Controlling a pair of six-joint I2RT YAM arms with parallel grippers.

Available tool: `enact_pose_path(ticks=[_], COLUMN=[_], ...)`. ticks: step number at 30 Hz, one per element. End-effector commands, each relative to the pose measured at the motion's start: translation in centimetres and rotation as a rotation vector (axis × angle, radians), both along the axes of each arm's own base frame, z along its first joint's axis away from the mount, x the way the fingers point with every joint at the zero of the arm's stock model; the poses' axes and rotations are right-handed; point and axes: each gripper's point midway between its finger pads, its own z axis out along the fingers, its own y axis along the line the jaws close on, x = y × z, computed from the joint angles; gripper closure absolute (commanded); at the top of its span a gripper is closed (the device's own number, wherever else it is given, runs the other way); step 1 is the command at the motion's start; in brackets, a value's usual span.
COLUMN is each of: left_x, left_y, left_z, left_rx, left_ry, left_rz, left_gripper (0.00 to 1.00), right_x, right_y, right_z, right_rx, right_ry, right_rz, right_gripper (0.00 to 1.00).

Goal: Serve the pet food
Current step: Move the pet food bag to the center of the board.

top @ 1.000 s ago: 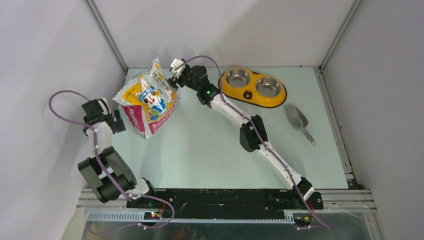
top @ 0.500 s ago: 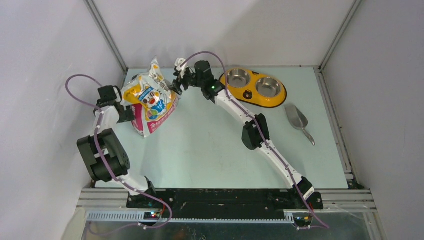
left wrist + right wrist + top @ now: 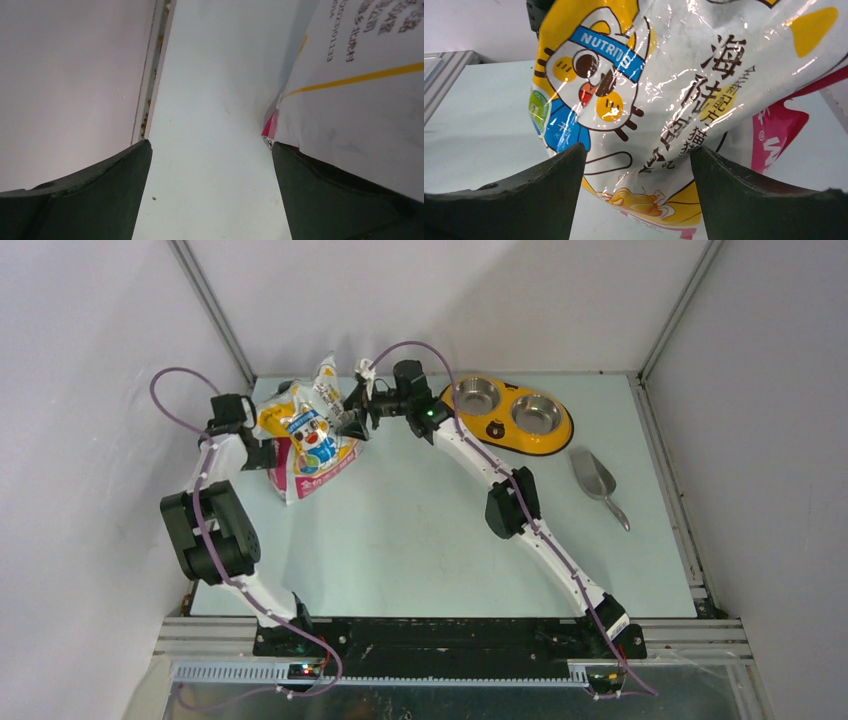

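We seem to brace the cat-food bag (image 3: 310, 440) upright: left gripper (image 3: 211, 144) wide open at nine o'clock, right gripper (image 3: 638, 146) spread open at two o'clock.

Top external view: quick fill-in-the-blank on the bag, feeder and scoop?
The yellow feeder holds ___ steel bowls.
The grey scoop lies to the robot's ___ of the feeder.
The glossy bag is printed with a cartoon ___.
Missing words: two; right; cat.
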Motion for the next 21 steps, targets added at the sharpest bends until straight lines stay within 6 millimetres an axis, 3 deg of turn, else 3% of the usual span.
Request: enact_pose_path(ticks=[1, 7, 8, 11, 12, 13, 14, 17, 18, 21], left_x=[5.5, 6.7, 6.1, 4.4, 3.7, 2.8, 1.9, -0.6, -1.5, -4.0], left_y=[-6.8, -7.8, -6.9, -4.5, -4.4, -3.4, -2.9, -3.3, -3.5, -4.2], left_z=[1.2, 1.9, 2.6, 4.8, 4.7, 6.3, 6.1, 8.6, 8.5, 10.6], left_rx=[-0.063, -0.076, -0.076, -0.11, -0.139, -0.133, -0.142, -0.116, -0.118, -0.078], left_ry=[-0.076, -0.077, -0.095, -0.164, -0.174, -0.217, -0.22, -0.271, -0.268, -0.305], left_rz=[-0.233, -0.251, -0.22, -0.152, -0.148, -0.129, -0.125, -0.174, -0.181, -0.209], left_gripper=[0.02, 0.02, 0.02, 0.02, 0.02, 0.02, 0.02, 0.02, 0.02, 0.02], right_x=[-1.6, 0.6, 1.8, 3.6, 3.9, 4.3, 4.2, 3.3, 2.5, 0.5], right_y=[-0.3, -2.3, -3.7, -6.0, -7.0, -7.7, -8.8, -11.3, -12.2, -14.5], right_z=[0.4, 2.2, 3.7, 5.1, 5.8, 6.3, 7.4, 8.8, 10.2, 11.3], right_rx=[0.017, 0.024, 0.005, -0.046, -0.077, -0.094, -0.123, -0.188, -0.197, -0.265], right_ry=[0.067, 0.08, 0.081, 0.047, 0.054, 0.026, 0.023, 0.048, 0.039, 0.05], right_rz=[0.089, 0.023, -0.042, -0.134, -0.186, -0.208, -0.237, -0.281, -0.289, -0.332], right_gripper=[0.21, 0.2, 0.19, 0.16, 0.14, 0.13, 0.1, 0.07, 0.05, 0.03])
